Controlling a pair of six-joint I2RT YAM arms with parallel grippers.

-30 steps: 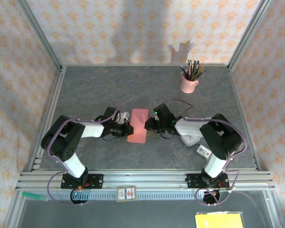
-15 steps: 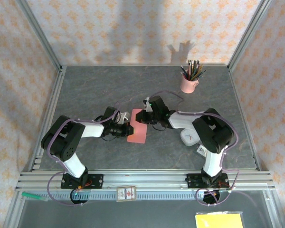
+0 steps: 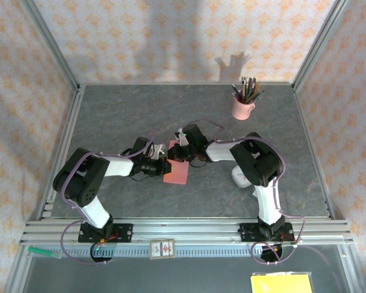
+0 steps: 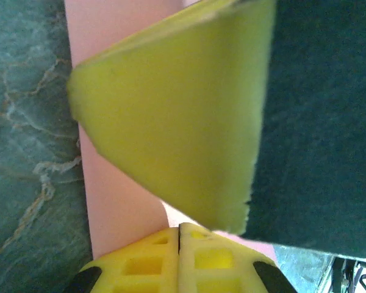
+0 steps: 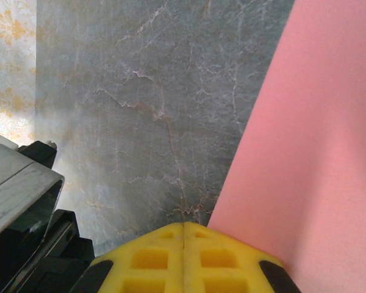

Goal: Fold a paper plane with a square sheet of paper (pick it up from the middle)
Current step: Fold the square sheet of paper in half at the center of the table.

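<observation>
Salmon-pink and lying at the middle of the grey table (image 3: 122,116), the square sheet of paper (image 3: 178,173) appears from the top view as a narrow upright strip, so I judge it already part folded; the left gripper (image 3: 165,165) meets its left edge and the right gripper (image 3: 176,152) sits over its upper end, the two tips very close together; a pink cup of pencils (image 3: 243,107) stands well apart at the far right. Left wrist view: the yellow fingers (image 4: 140,265) are clenched with their seam closed, the sheet (image 4: 119,201) running beneath and beyond them; whether they pinch its edge or merely press on it I cannot tell; a large yellow wedge (image 4: 183,122) close to the lens is most likely the other arm's finger. Right wrist view: the fingers (image 5: 226,256) are likewise clenched, empty so far as I can see, with the sheet (image 5: 311,152) just beside them on the right. Judgement: a crease is being pressed, with the dart shape not yet formed; the next move calls for one tip to pin the sheet while the other runs along the fold without dragging it.
</observation>
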